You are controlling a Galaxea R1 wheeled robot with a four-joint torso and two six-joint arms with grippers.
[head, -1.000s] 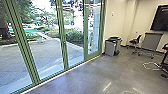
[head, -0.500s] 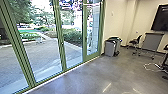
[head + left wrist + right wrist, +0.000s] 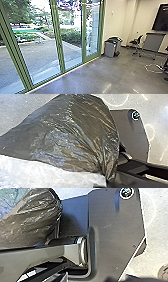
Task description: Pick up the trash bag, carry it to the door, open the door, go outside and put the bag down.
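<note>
Robot's rolled a bit since a second ago: glass panels (image 3: 42, 52) at 11 o'clock, gray bin (image 3: 109, 49) at 1. Trash bag (image 3: 75, 136)'s by the base (image 3: 136, 136); honestly can't tell if either gripper's open or closed.

Dark, glossy trash bag (image 3: 72, 131), creased and bunched to a narrow neck; green-framed glass door (image 3: 91, 57) shut
</note>
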